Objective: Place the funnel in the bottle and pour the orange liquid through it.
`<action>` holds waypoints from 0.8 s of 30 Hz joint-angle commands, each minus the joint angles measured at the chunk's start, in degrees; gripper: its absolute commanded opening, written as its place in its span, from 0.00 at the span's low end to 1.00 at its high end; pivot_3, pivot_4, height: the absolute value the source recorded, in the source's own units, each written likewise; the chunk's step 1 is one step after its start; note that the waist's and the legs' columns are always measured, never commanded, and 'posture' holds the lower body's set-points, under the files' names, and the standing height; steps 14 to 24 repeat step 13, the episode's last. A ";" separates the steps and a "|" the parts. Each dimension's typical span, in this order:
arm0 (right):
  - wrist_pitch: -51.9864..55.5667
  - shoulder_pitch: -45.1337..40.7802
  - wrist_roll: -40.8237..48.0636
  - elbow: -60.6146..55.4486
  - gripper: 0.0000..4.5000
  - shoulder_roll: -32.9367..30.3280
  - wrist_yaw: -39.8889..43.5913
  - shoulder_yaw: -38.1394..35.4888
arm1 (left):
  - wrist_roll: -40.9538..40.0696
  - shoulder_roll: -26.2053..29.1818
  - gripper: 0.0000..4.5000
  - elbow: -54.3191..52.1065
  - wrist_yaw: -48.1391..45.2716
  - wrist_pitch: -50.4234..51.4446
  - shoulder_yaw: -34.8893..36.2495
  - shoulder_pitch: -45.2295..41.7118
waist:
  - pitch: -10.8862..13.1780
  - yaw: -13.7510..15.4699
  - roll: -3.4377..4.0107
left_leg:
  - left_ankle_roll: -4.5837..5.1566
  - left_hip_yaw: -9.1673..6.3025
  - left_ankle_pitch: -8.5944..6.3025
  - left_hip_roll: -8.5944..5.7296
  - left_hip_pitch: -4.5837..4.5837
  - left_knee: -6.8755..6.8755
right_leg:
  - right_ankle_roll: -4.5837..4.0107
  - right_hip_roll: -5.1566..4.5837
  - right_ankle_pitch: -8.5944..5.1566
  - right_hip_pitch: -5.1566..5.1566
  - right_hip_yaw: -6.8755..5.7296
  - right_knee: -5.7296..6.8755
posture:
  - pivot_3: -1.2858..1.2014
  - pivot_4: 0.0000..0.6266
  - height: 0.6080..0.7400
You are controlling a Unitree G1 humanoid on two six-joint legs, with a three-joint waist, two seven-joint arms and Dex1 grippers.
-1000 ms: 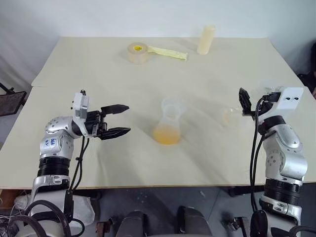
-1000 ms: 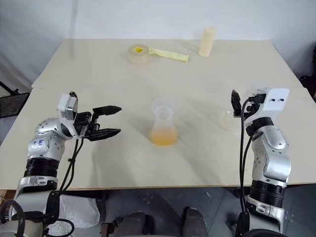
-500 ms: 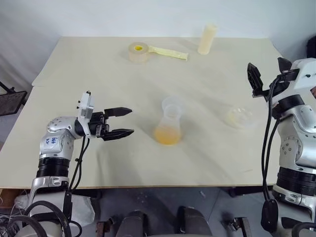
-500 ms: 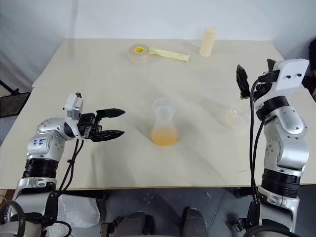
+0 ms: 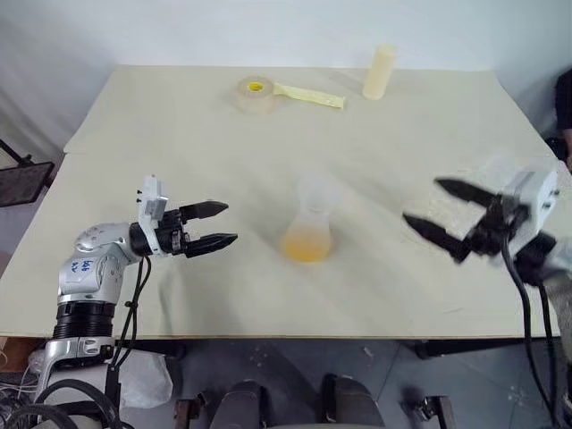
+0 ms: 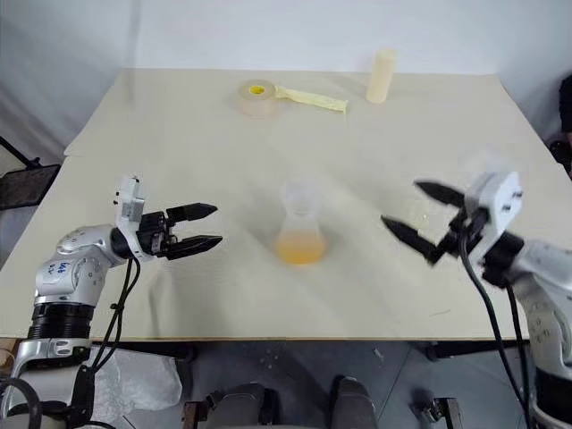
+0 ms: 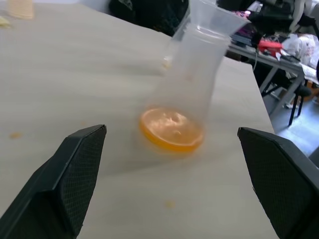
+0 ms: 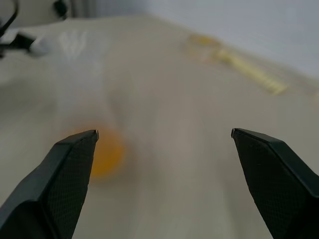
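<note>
mid-table: clear conical bottle [image 5: 307,234] | orange liquid [image 5: 306,245] pooled inside | both tools spread, empty

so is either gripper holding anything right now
No. The left gripper and right gripper are both open and empty, either side of the bottle.

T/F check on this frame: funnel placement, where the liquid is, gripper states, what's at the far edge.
1. The funnel sits in the bottle neck. True.
2. The orange liquid is in the bottle's base. True.
3. The left gripper grips the bottle. False: open, apart from it.
4. The right gripper is shut on a cup. False: open, empty.
5. A tape roll lies at the table's far edge. True.
</note>
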 commanded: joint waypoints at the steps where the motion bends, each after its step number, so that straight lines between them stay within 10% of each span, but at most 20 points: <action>1: -4.98 5.11 -1.71 0.19 0.99 -1.00 5.04 -0.82 | 0.15 1.01 1.00 -0.32 -2.91 -3.69 0.03 0.92 | 0.00 0.27 0.00 | 0.00 0.04 0.00 0.00 0.00 0.02 | 0.00 0.00 0.00 0.00 0.02 -0.02 | 0.52 0.24 1.00; 24: -14.11 8.76 -6.53 6.51 0.99 0.59 9.16 2.35 | 1.77 1.55 1.00 -0.87 -3.14 -11.59 0.72 3.24 | 0.00 0.33 0.00 | -0.01 0.02 0.00 0.03 0.02 0.09 | 0.00 0.01 0.00 0.03 0.01 -0.01 | 0.52 0.24 1.00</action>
